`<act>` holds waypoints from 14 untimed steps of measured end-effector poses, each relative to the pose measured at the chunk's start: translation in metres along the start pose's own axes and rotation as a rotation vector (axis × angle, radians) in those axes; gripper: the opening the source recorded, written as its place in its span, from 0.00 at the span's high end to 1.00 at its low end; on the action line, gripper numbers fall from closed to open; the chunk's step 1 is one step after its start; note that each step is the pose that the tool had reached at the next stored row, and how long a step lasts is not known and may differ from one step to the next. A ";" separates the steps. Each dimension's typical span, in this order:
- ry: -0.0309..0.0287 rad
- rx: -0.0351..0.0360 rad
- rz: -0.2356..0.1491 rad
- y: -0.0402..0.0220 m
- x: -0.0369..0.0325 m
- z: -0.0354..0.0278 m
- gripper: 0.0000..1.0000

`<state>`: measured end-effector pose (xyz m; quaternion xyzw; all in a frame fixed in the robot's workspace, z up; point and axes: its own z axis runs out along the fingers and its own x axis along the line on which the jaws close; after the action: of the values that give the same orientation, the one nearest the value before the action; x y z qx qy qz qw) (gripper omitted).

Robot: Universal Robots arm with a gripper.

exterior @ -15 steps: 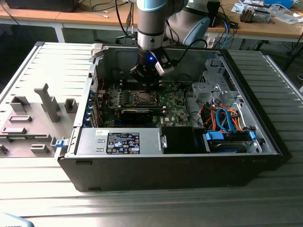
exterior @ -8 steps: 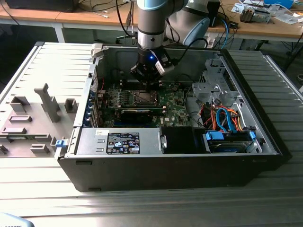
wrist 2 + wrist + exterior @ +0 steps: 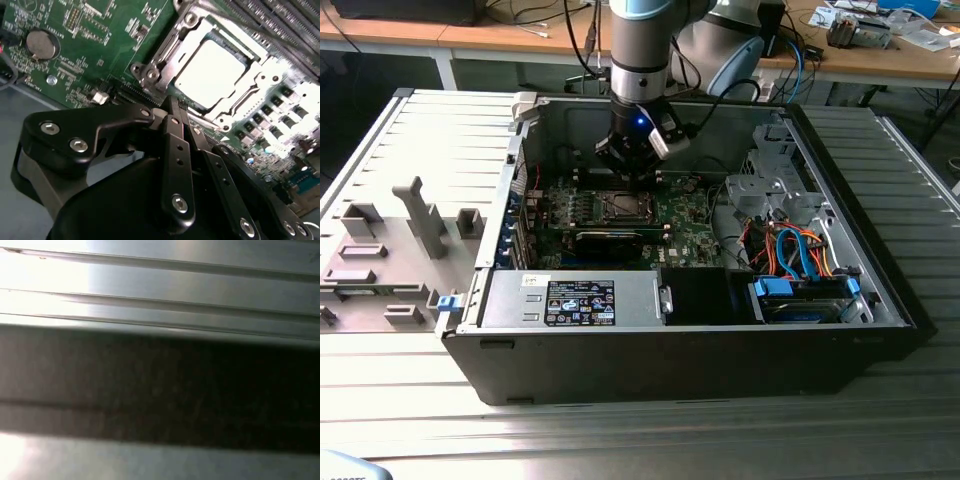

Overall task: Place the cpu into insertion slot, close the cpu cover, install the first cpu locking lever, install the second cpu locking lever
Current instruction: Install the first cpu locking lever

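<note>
Progress looked well along: the cpu (image 3: 212,70) sat in the insertion slot (image 3: 620,207), with the cpu cover (image 3: 240,97) folded flat around it. Whether either locking lever was latched I could not tell. The pincer (image 3: 172,107) hovered just beside the socket, fingers pressed together and holding nothing. The open computer case (image 3: 880,300) on the surface held the green board (image 3: 100,45).

The arm descends near-vertically from the top of the exterior view, wrist pointing straight down, with a blue indicator light lit on the wrist body. The end effector (image 3: 632,172) hangs low at the wrist's lower end. In the second wrist view its black fingers (image 3: 175,150) lie pressed together, tips meeting with no gap.
</note>
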<state>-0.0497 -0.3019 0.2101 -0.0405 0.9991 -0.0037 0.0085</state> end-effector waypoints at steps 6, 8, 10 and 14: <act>0.0000 -0.0001 0.000 -0.0150 0.0012 0.0001 0.89; 0.0000 -0.0001 0.000 -0.0196 0.0016 0.0001 0.89; -0.0001 -0.0002 0.000 -0.0232 0.0019 0.0002 0.89; 0.0000 -0.0002 0.000 -0.0272 0.0022 0.0002 0.89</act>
<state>-0.0497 -0.3292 0.2101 -0.0406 0.9991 -0.0036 0.0085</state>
